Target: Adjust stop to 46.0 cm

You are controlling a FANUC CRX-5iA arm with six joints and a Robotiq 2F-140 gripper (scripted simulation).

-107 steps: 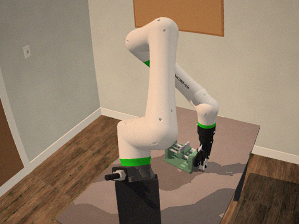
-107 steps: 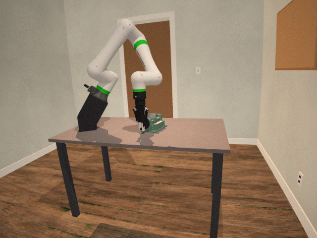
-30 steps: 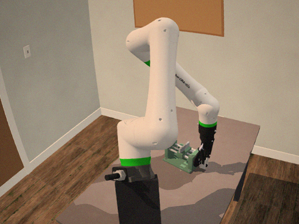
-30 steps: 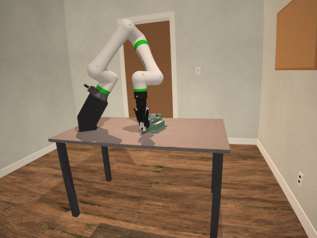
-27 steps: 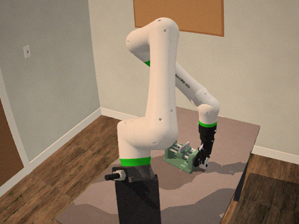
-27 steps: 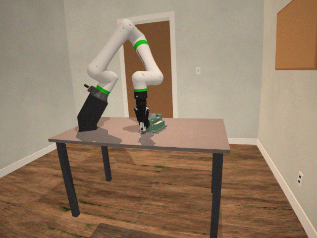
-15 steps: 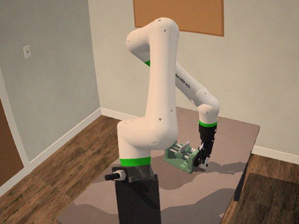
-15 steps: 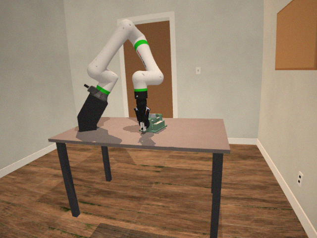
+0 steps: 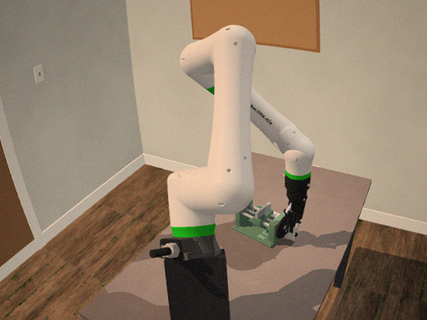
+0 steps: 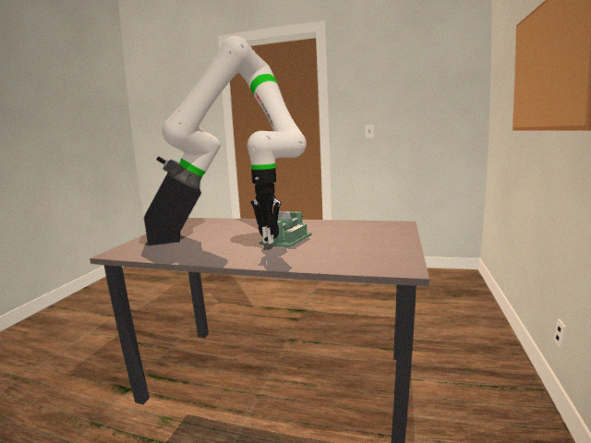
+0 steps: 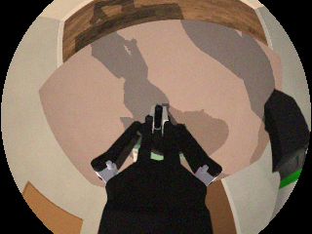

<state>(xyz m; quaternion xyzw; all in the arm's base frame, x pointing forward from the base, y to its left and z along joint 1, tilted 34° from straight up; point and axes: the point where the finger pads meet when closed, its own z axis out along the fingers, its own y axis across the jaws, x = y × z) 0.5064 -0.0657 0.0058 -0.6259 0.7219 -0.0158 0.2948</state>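
Observation:
The green screw-driven fixture (image 9: 252,235) (image 10: 296,233) stands on the table, with rods along it and a light grey plate (image 9: 263,210), which looks like the stop, across them. No scale can be read. The black handwheel (image 9: 281,228) is on the fixture's end, partly hidden by my gripper. My gripper (image 9: 295,233) (image 10: 268,235) (image 11: 158,111) points down beside the wheel's outer face. Its fingertips are shut on the handwheel's black handle (image 11: 158,110), seen between the pale pads in the wrist view. The fixture is mostly hidden there.
The table (image 9: 251,286) (image 10: 362,247) bears the fixture and the arm's black pedestal (image 9: 197,295) (image 10: 172,209) (image 11: 288,127). The fixture lies directly beside the gripper, to its right in the exterior view. Walls stand beyond the table.

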